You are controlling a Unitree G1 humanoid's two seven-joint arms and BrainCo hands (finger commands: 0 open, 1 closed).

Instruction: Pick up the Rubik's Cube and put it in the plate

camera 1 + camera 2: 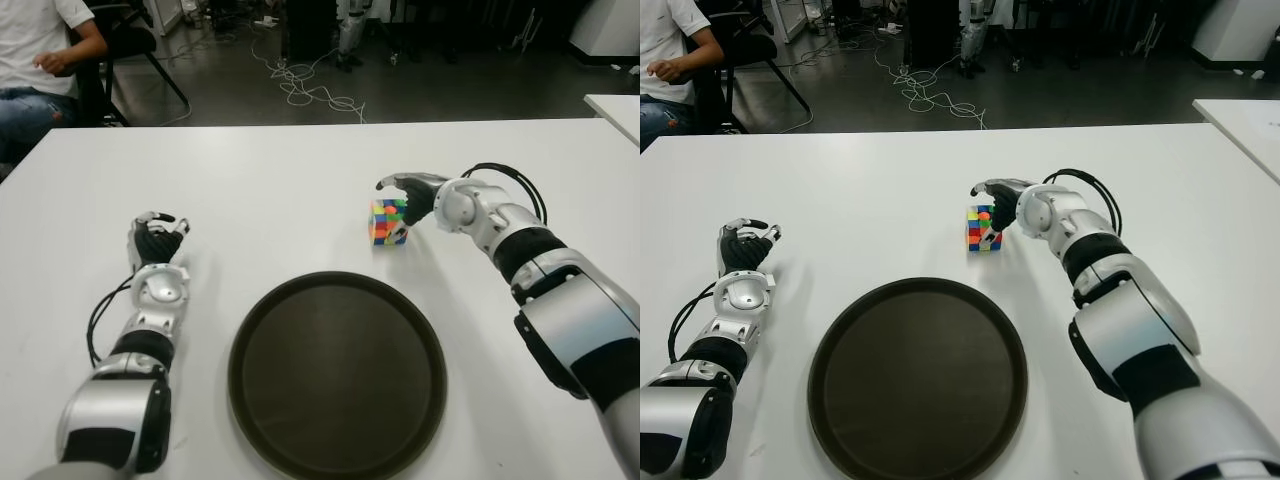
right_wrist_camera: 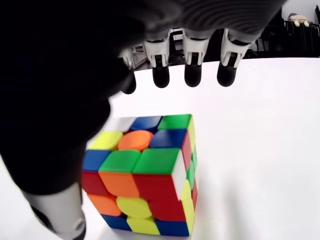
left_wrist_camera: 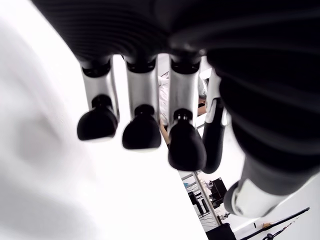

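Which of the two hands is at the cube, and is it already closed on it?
The right hand is at the cube, fingers spread over it, not yet closed. The left hand shows far off, left of the plate.

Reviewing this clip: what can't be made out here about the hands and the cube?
- Right hand contact with the multicoloured Rubik's Cube: the palm blocks its near side in the right wrist view; fingers show apart.
- Cube's underside: against the white table.
- Left hand palm: faces sideways in the eye views.
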